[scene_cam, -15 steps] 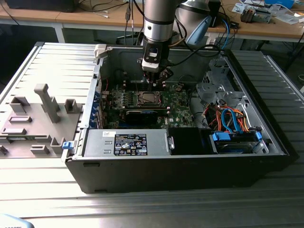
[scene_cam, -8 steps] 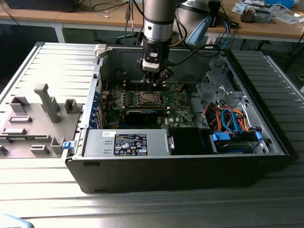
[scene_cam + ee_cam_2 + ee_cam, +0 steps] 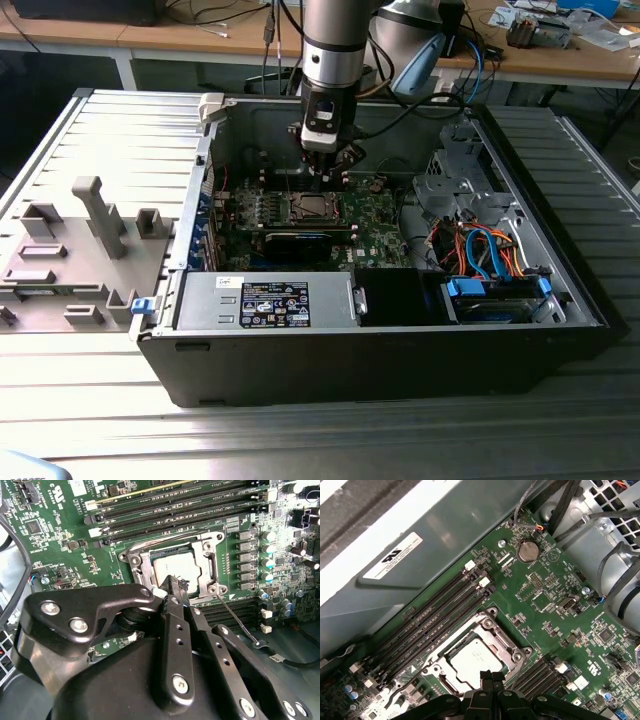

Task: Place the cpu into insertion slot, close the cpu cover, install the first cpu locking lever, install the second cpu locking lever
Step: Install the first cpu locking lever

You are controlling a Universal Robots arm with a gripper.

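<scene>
Claw [image 3: 491, 675] hangs just above the seated cpu [image 3: 470, 659].

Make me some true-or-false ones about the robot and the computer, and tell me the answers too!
1. The cpu lies in the insertion slot. True.
2. The cpu cover stands up, wide open. False: it lies flat around the cpu.
3. The gripper hovers over the blue cables. False: its shut fingers are down by the cpu cover.
4. Long memory slots run beside the insertion slot. True.
5. A round battery sits on the green motherboard. True.
</scene>
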